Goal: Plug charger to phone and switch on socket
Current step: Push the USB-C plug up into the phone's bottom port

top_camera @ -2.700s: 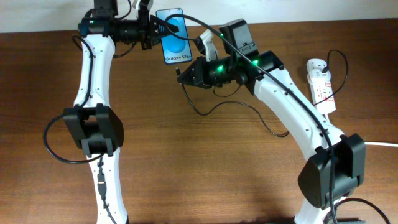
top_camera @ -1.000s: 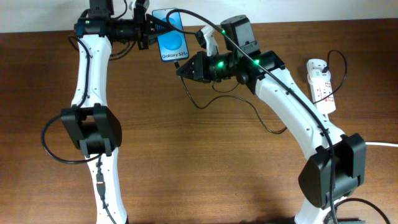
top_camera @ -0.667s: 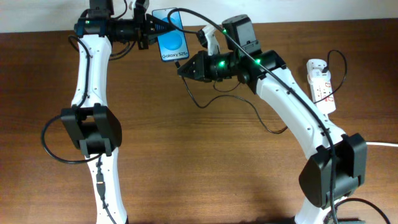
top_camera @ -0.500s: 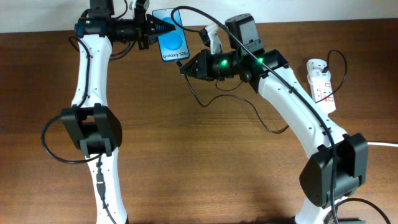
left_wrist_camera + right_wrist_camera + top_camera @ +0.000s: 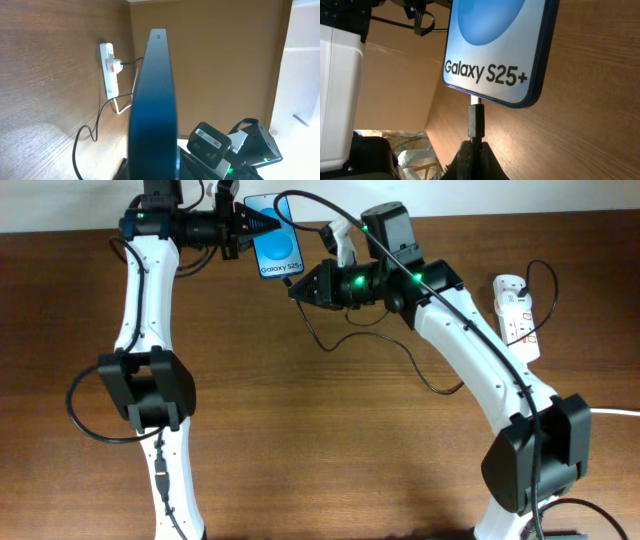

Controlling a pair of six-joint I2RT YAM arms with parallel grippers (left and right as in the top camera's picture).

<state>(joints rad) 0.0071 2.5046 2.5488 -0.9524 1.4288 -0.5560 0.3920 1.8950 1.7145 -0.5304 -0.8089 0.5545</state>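
Since the earliest overhead frame, the right gripper [image 5: 294,288] has shifted up and very slightly to the right, closing on the lower edge of the phone [image 5: 277,242]. The phone itself now sits slightly higher and more tilted. Over the last half second nothing visibly changes.

At the top of the overhead view, just left of the middle, the left gripper [image 5: 245,226] reaches in sideways above the back of the wooden table [image 5: 300,460]. Its jaws are clamped on the phone's left edge, holding it clear of the table with the blue screen facing up. The left wrist camera sees the phone [image 5: 152,100] edge-on, as a dark narrow slab.

Just to the right and below, the right gripper [image 5: 475,150] has its jaws pinched tight around the plug tip [image 5: 476,122] of the charger [image 5: 400,350]. In the right wrist view the plug points straight at the phone [image 5: 500,45]. Its metal end meets the lower edge beneath the "Galaxy S25+" lettering. A short stretch of bare metal shows between the black plug body and the frame, and whether it is fully seated cannot be told.

From the gripper the thin black cable drops to the table and loops rightward under the right arm. At the far right the socket [image 5: 517,315] lies flat on the table, well apart from the phone, with a white adapter [image 5: 116,65] plugged in. The position of its switches cannot be made out.
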